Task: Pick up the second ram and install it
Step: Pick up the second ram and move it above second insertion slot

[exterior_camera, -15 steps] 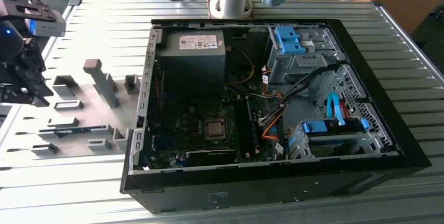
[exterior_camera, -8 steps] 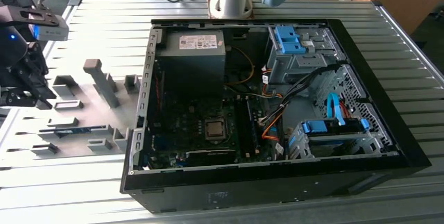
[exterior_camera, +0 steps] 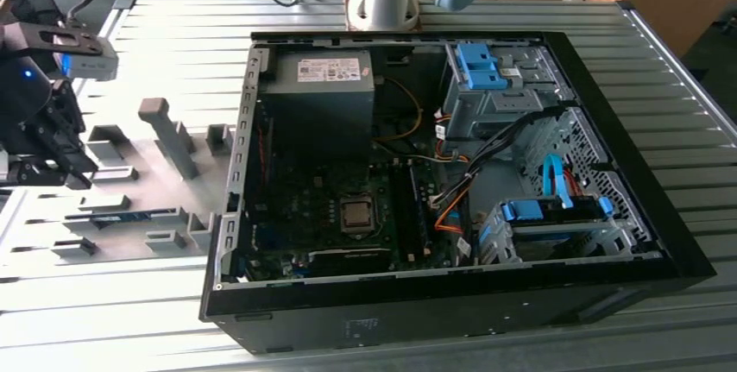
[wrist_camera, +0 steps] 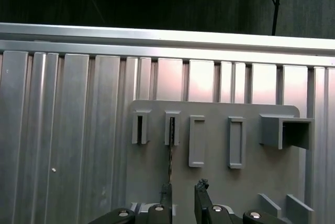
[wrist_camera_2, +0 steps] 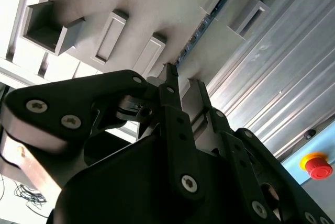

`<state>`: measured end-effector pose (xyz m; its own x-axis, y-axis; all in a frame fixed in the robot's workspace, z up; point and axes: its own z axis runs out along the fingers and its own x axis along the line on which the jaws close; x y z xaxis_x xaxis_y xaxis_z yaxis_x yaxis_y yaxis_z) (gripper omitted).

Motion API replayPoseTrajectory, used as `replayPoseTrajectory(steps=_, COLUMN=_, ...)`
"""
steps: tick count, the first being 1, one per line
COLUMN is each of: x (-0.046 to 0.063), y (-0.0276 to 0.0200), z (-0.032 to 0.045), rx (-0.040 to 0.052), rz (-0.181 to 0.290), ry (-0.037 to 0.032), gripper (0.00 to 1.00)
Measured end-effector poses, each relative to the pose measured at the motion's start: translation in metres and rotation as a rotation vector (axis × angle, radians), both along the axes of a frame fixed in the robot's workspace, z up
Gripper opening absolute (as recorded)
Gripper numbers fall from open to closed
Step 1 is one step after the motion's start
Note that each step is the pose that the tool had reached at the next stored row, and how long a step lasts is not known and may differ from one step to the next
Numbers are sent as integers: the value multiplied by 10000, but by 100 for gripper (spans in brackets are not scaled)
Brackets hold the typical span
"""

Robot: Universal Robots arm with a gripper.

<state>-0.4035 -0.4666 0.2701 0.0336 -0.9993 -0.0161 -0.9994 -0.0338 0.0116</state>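
My gripper (wrist_camera: 184,190) is released, its two black fingers spread with a gap between them. In the first wrist view, the second ram (wrist_camera: 170,150), a thin blue-green circuit-board stick, stands on edge just ahead of one fingertip. It sits in the raised slot brackets of a flat grey holder plate (wrist_camera: 251,182). In the exterior view I hang low over that plate at the exterior view's left. An open black computer case (exterior_camera: 461,307) lies right beside it, to the right, on the ribbed metal table (exterior_camera: 173,44).

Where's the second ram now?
In the first wrist view the ram stands on edge in the grey holder, the gripper right by it; the holder lies at the exterior view's left, beside the case.
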Motion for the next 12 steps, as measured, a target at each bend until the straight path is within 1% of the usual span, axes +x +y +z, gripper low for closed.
replayPoseTrajectory(steps=4, x=0, y=-25, z=-60, rx=14, rz=0, ry=-35, gripper=31)
replayPoseTrajectory(steps=5, x=0, y=-30, z=-71, rx=50, rz=0, ry=-36, gripper=31)
replayPoseTrajectory(steps=8, x=0, y=-47, z=-98, rx=211, rz=-1, ry=-40, gripper=31)
replayPoseTrajectory(steps=9, x=0, y=-52, z=-114, rx=225, rz=0, ry=-49, gripper=31)
replayPoseTrajectory(steps=12, x=0, y=-57, z=-150, rx=222, rz=0, ry=-54, gripper=31)
